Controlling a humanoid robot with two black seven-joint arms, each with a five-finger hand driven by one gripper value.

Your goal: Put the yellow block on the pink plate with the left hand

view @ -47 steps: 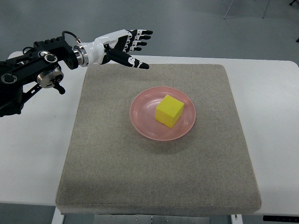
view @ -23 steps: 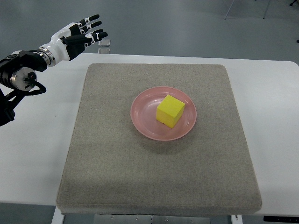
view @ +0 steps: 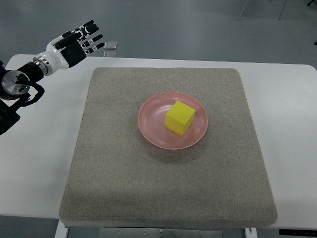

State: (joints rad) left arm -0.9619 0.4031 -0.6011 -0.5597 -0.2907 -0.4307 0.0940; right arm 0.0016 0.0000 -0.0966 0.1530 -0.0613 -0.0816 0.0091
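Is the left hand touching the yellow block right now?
Apart. The top view shows the left hand open at the table's far left corner, a wide stretch of grey mat between it and the yellow block on the pink plate.

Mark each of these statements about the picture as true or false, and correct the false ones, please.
1. The yellow block lies on the pink plate. True.
2. The left hand grasps the block. False: it is open, up at the far left corner of the table, apart from the block.
3. The plate stands on a grey mat. True.
4. The right hand hovers over the plate. False: no right hand is in view.
5. The block is tipped over the plate's rim. False: it sits inside the plate.
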